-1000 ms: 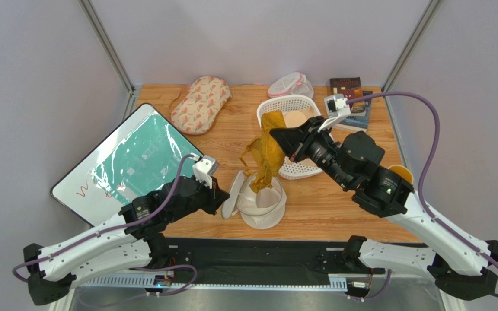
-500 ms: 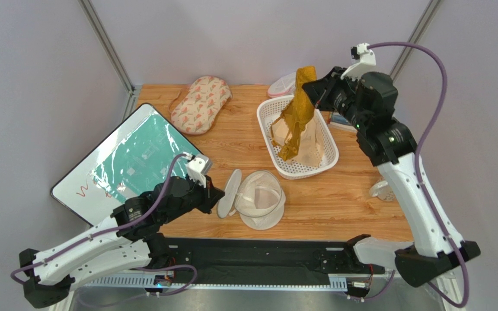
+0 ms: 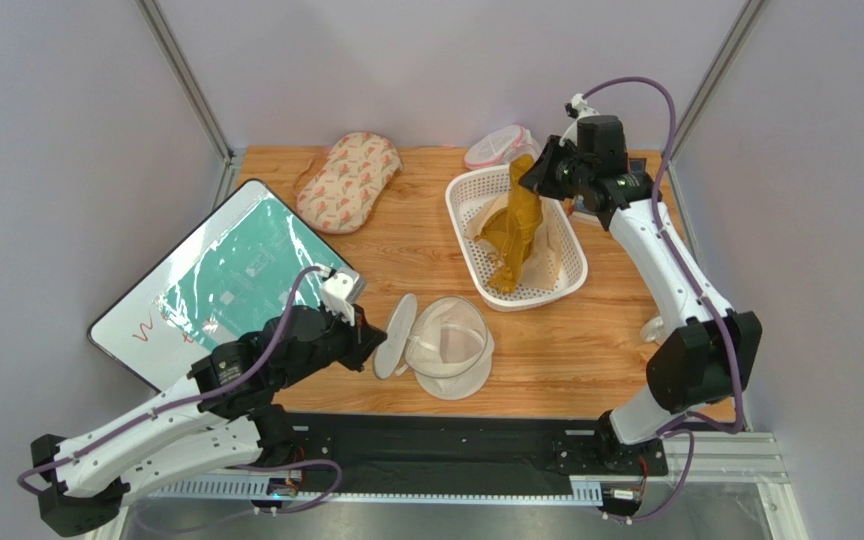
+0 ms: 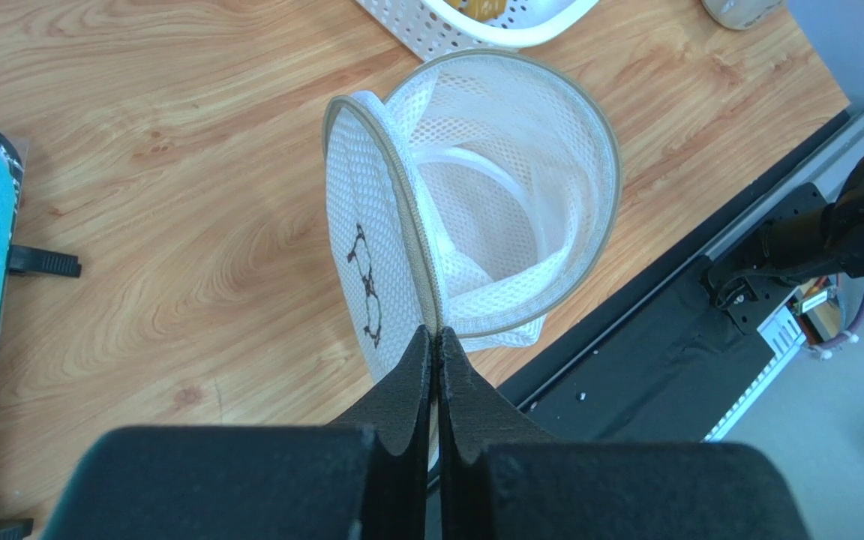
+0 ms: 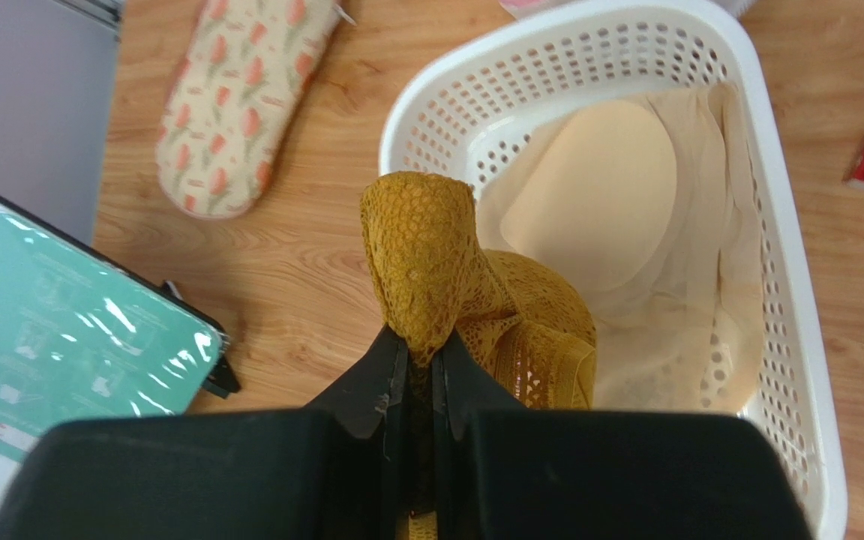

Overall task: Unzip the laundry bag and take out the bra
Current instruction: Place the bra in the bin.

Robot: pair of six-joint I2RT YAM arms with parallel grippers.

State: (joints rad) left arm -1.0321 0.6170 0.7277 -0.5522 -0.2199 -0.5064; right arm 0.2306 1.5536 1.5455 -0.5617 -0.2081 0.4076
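Observation:
The round cream mesh laundry bag (image 3: 453, 343) (image 4: 515, 191) lies open near the table's front edge, its inside showing only mesh. Its lid (image 3: 394, 349) (image 4: 371, 259), printed with a black bra icon, stands on edge. My left gripper (image 3: 371, 338) (image 4: 437, 335) is shut on the zip rim of that lid. The mustard-yellow lace bra (image 3: 515, 225) (image 5: 437, 248) hangs from my right gripper (image 3: 540, 174) (image 5: 417, 349), which is shut on its top. The bra's lower end drapes into the white basket (image 3: 461, 194) (image 5: 448, 90).
A pale peach bra (image 5: 617, 191) lies in the basket. An oval orange-patterned bag (image 3: 346, 180) and a small pink-trimmed mesh bag (image 3: 502, 146) sit at the back. A teal board (image 3: 222, 281) lies at the left. A cup (image 3: 662, 329) stands at the right.
My right arm carried the bra from above the laundry bag to the back right, then lowered it over the basket. The left gripper kept its hold on the lid.

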